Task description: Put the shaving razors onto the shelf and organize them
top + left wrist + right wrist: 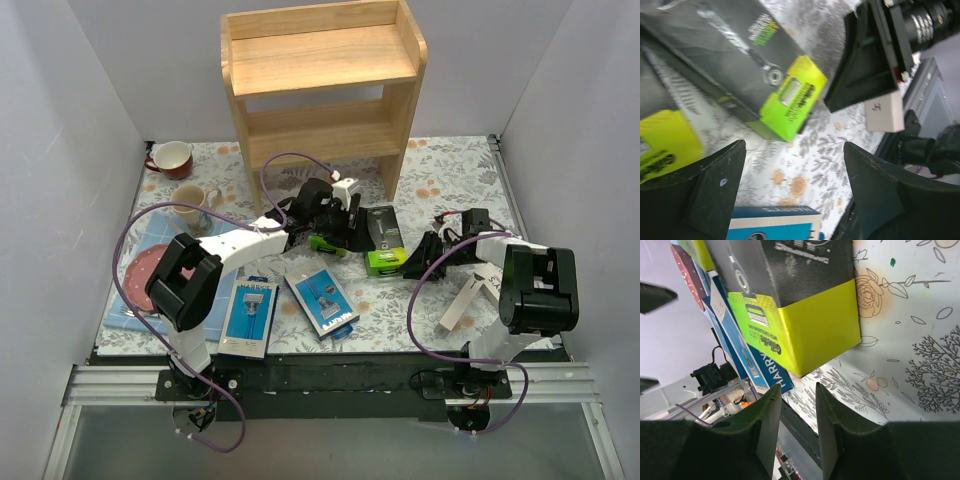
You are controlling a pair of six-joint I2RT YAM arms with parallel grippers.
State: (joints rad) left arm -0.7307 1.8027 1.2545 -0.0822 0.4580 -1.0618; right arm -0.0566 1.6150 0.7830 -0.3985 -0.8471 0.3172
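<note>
The wooden shelf (320, 70) stands at the back with both tiers bare. Two black boxes with lime-green ends lie mid-table: one (384, 240) between the arms, one (328, 243) under my left gripper (335, 222). In the left wrist view that gripper (795, 190) is wide open and empty above the cloth, with a lime-ended box (785, 95) ahead and a blue pack (775, 222) below. Two blue packs (248, 315) (322, 303) lie near the front. A white box (466, 300) lies by the right arm. My right gripper (425, 255) (792, 415) is narrowly open and empty beside the lime end (805, 330).
A red-and-white mug (172, 158) and a beige mug (196, 200) stand at the back left. A pink plate (145, 270) sits on a blue mat at the left. Grey walls close in both sides. Purple cables loop over both arms.
</note>
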